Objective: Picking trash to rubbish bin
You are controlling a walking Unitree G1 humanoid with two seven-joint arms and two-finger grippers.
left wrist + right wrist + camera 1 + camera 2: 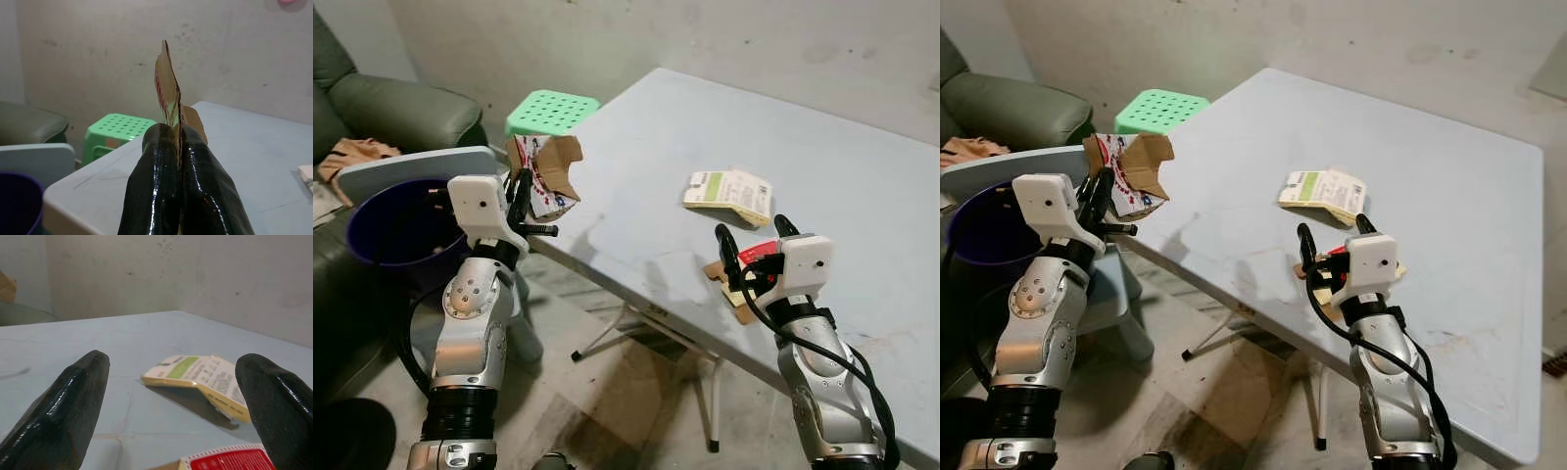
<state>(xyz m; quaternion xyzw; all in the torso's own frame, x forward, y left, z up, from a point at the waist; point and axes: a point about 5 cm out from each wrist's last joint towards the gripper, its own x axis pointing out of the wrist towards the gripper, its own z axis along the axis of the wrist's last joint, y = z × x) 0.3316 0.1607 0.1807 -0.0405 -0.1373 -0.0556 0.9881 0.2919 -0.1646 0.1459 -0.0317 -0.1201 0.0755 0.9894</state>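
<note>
Left gripper (521, 201): fingers pressed together on a flap of the torn cardboard box (546, 171), which stands up beyond the fingertips.
Held item position: box is above the table (862, 176), over its near left corner, beside and above the rubbish bin (396, 230), which lies to the outer side of the left gripper.
Held item handling: judged light and semi-stiff; thin corrugated card, torn and creased, likely to fold or tear at the pinched flap if swung hard.
Grip note: hold is on a single thin edge; a deeper bite near a fold would be steadier.
Right gripper (754, 245): fingers spread apart, holding nothing, low over the table.
Flat carton (729, 192): yellow-and-green printed pack, lying on the table ahead of the right fingertips, a little apart.
Carton handling: judged light, flattened, smooth-faced, so possibly slippery; take by the raised near edge, across its thickness.
Red-labelled scrap (227, 461): directly below the right fingers, on brown card pieces (729, 294).
Scrap handling: thin and limp; pinch at an edge lifted off the table.
</note>
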